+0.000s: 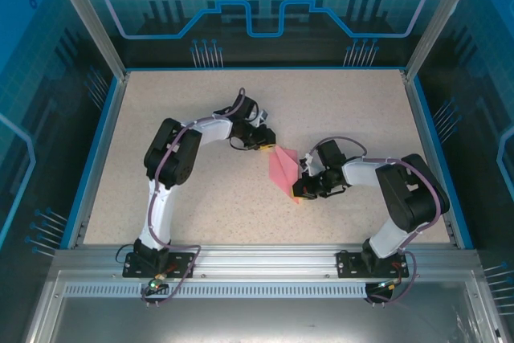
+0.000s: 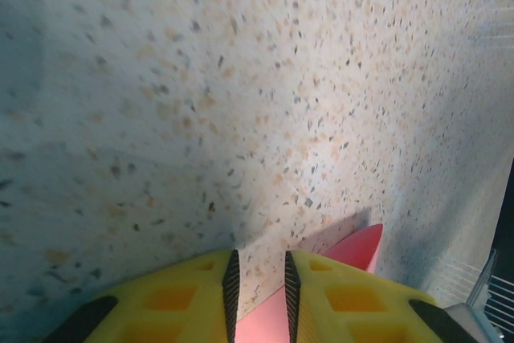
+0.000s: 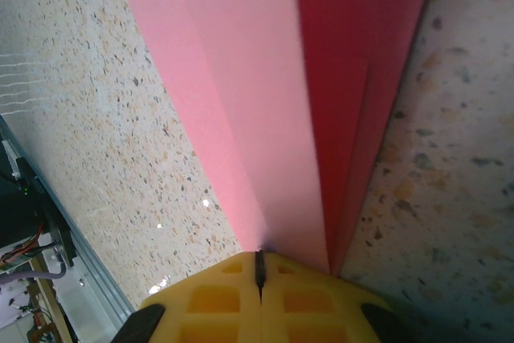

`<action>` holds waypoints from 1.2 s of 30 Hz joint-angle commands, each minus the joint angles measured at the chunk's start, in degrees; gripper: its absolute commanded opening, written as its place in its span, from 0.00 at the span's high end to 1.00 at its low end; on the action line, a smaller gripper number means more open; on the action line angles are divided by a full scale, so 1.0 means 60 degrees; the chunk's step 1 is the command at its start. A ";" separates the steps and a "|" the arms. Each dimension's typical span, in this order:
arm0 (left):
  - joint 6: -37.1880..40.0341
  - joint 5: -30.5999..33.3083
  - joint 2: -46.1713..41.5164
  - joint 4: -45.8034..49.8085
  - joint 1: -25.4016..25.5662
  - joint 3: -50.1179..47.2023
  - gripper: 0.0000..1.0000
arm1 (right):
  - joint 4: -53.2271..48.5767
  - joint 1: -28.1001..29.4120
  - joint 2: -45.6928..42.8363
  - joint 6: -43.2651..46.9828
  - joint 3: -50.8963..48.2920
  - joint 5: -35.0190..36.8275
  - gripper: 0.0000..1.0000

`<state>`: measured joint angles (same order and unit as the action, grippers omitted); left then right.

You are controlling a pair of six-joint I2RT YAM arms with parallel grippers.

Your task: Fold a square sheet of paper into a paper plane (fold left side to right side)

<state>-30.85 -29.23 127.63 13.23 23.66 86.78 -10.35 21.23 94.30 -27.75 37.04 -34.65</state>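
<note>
The pink-red sheet of paper [image 1: 283,168], folded into a narrow pointed wedge, lies mid-table between both grippers. My right gripper [image 1: 302,189] is at the wedge's near right end. In the right wrist view its yellow jaws [image 3: 259,256] are shut on the paper [image 3: 265,78], whose layers fan away from the pinch. My left gripper [image 1: 268,143] is at the wedge's far left tip. Seen from the left wrist, its fingertips [image 2: 259,256] stand a narrow gap apart, and a pink tip [image 2: 358,248] pokes out past the right finger. Paper and tabletop show through the gap.
The speckled beige tabletop [image 1: 201,102] is bounded by blue side rails [image 1: 95,150] and an aluminium frame [image 1: 257,267] at the near edge, where both arm bases are bolted. Transparent enclosure walls rise at the back and sides.
</note>
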 commanded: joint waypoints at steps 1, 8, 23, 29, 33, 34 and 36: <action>0.0425 0.0861 0.0324 0.0292 -0.0516 0.0242 0.72 | -0.0829 0.0196 0.0176 0.0045 -0.0469 0.0351 1.00; 0.0020 0.0535 -0.1695 -0.0751 -0.0516 -0.1360 0.67 | 0.0585 0.0198 -0.1102 -0.0308 -0.0655 -0.0254 0.86; -0.2056 0.0343 -0.3476 -0.4098 0.1362 -0.5023 0.57 | -0.1445 -0.0271 -0.5734 0.0619 -0.0299 0.2787 0.29; -0.1950 0.0306 -0.2596 -0.3788 0.1727 -0.4209 0.57 | -0.1860 -0.0345 -0.6780 0.0582 -0.0416 0.2784 0.24; -0.1968 0.0266 -0.2316 -0.3729 0.1825 -0.3988 0.57 | -0.1999 -0.0440 -0.7029 0.0583 -0.0531 0.2722 0.23; -0.1972 0.0223 -0.2268 -0.3729 0.1852 -0.3949 0.57 | -0.1999 -0.0462 -0.7058 0.0582 -0.0563 0.2680 0.24; -0.2019 0.0131 -0.2121 -0.3783 0.1890 -0.3852 0.57 | -0.1968 -0.0556 -0.7078 0.0584 -0.0614 0.2504 0.23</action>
<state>-42.15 -27.05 113.58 -9.32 34.26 61.65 -20.38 19.18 52.66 -24.99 33.82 -18.57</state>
